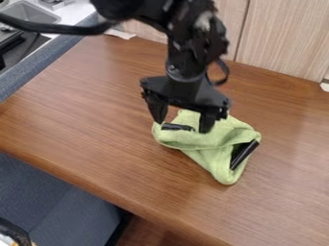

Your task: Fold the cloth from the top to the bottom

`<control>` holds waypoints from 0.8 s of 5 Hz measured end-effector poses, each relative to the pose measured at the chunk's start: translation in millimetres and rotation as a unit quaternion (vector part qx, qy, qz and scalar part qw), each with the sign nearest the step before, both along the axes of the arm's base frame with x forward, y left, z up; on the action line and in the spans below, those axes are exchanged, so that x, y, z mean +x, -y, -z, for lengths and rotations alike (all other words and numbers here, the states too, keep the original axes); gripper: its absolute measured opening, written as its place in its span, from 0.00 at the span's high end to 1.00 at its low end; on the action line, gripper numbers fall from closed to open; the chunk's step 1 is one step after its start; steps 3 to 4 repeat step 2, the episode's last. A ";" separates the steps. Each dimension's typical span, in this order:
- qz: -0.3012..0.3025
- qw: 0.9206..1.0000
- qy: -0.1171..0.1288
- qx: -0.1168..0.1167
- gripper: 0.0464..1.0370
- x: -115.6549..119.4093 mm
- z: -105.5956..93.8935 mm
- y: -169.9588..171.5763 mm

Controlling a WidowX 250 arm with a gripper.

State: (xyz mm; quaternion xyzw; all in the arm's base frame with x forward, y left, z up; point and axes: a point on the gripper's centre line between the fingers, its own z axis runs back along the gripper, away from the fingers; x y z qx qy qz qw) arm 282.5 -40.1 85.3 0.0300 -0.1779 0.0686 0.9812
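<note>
The green cloth (pixel 204 147) lies on the brown wooden surface (pixel 90 115), right of the middle of the view, bunched at its upper part and narrowing to a rounded point below. A raised fold runs across it. One short black piece (pixel 177 127) lies at its upper left edge, and a black bar (pixel 245 154) slants along its right side; whether they lie on the cloth or show from under it, I cannot tell.

The cloth looks soft, light and limp, with a slightly fuzzy nap that should grip well rather than slip. Nothing about it seems fragile, but it will likely sag and crumple if taken by a small pinch. The best hold is probably the upper edge, a single layer of it, clear of the black piece, then carried low towards the bottom point. Too deep a pinch could drag the whole bundle along.

The hand (pixel 183 127) hangs over the upper part of the cloth with its fingers well apart, one at the cloth's upper left edge and the other in front of the green fabric. Nothing appears clamped between them; whether either tip touches the cloth, I cannot tell. The black arm (pixel 187 53) comes in from the top edge of the view.

Beyond the surface stand pale wood-grain panels (pixel 283 41), with a grey sink (pixel 31 13) at the upper left corner.
</note>
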 end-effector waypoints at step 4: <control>-0.018 0.999 0.046 -0.014 0.04 -5.6 -38.9 -11.9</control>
